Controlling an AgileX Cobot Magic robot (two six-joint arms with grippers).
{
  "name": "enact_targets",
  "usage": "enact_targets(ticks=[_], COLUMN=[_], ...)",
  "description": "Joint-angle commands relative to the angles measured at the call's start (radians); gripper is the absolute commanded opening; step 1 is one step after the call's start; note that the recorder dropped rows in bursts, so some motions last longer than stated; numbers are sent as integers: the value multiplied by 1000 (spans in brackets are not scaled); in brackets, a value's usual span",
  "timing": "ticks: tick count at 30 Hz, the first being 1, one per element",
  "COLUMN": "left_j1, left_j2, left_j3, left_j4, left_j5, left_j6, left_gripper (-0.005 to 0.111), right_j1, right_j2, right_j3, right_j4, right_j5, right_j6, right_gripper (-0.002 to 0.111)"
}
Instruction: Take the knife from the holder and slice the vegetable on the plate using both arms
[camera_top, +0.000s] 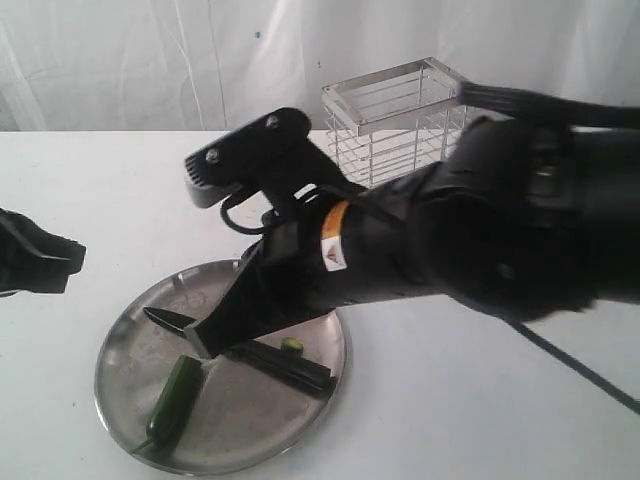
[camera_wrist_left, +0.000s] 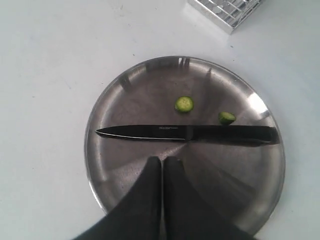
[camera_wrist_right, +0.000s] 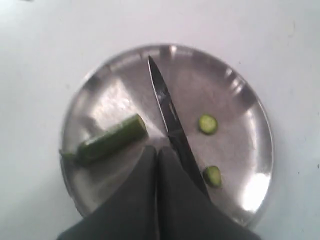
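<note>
The knife (camera_top: 290, 365) lies flat across the steel plate (camera_top: 250, 420), dark blade toward the left, with no gripper holding it. The green pepper (camera_top: 177, 398) rests on the plate's front left, its cut end near the blade. My right gripper (camera_top: 203, 343) hangs high over the plate, shut and empty; in its wrist view its tips (camera_wrist_right: 157, 150) sit between the pepper (camera_wrist_right: 110, 137) and the knife (camera_wrist_right: 167, 110). The left gripper (camera_wrist_left: 163, 160) is shut and empty, off to the left of the plate; the pepper does not show in its wrist view. The left arm (camera_top: 35, 262) sits at the left edge.
Two cut discs lie on the plate: one slice (camera_wrist_right: 207, 123) and another slice (camera_wrist_right: 212, 176) beside the blade. The wire holder (camera_top: 400, 125) stands behind the plate at the back, partly covered by the right arm. White tabletop surrounds the plate (camera_wrist_left: 125, 90).
</note>
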Motion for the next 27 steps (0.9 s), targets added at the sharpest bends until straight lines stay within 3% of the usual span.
enact_targets(ticks=[1, 18, 21, 27], left_j1=[2, 2, 2, 2], left_j2=[-63, -67, -67, -69], left_j3=[10, 10, 10, 10], left_j4=[-11, -11, -11, -11], left_j5=[70, 73, 73, 73], left_j6=[-4, -4, -4, -4], left_gripper=[2, 2, 2, 2], right_j1=[9, 9, 7, -108], right_j2=[-161, -388, -407, -562], right_j3=[91, 97, 97, 237], right_j4=[59, 57, -21, -10], right_j5=[-116, -59, -36, -72], right_j6=[7, 7, -63, -89], right_gripper=[0, 0, 0, 0])
